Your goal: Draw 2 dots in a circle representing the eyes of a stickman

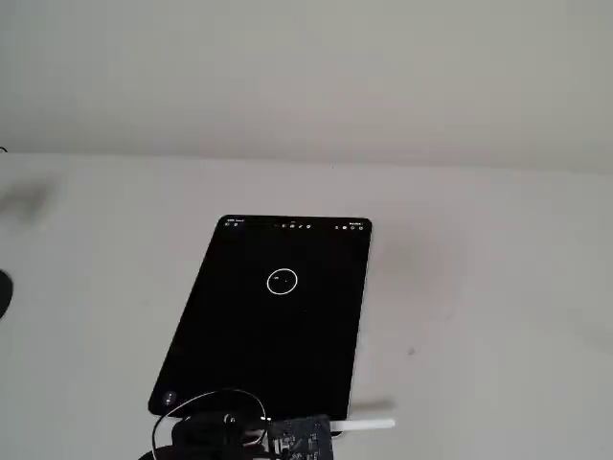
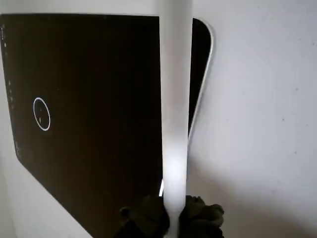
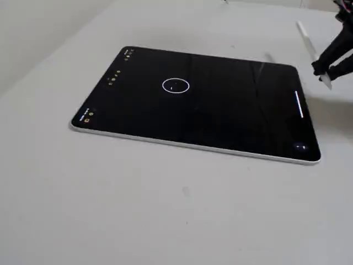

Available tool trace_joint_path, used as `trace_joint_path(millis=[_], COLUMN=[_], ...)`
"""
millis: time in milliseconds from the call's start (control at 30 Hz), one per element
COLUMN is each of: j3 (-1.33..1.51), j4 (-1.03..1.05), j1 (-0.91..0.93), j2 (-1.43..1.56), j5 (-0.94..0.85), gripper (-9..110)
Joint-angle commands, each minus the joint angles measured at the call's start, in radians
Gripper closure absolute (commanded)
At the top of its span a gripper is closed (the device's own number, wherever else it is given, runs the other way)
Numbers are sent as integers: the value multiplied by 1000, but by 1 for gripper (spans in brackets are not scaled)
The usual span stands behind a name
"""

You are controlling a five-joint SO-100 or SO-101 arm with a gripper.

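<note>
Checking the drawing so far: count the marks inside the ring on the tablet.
2, though both are faint. Inside the ring on the tablet, one dot sits left of centre and the other dot just right of it in a fixed view.

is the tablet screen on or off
On: the tablet shows a lit white circle and small icons along one edge of its black screen.

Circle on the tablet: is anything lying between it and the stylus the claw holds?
Nothing visible does. The tablet screen between the circle and the stylus in the claw is bare black glass, and the claw sits off the tablet's edge.
</note>
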Motion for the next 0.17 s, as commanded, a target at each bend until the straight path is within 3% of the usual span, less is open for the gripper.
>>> trace_joint_path(millis=[0, 133], j3=[-5, -5], j4=[5, 5], j1=[14, 14], j2=[9, 9], j5=[0, 0], gripper=[101, 101])
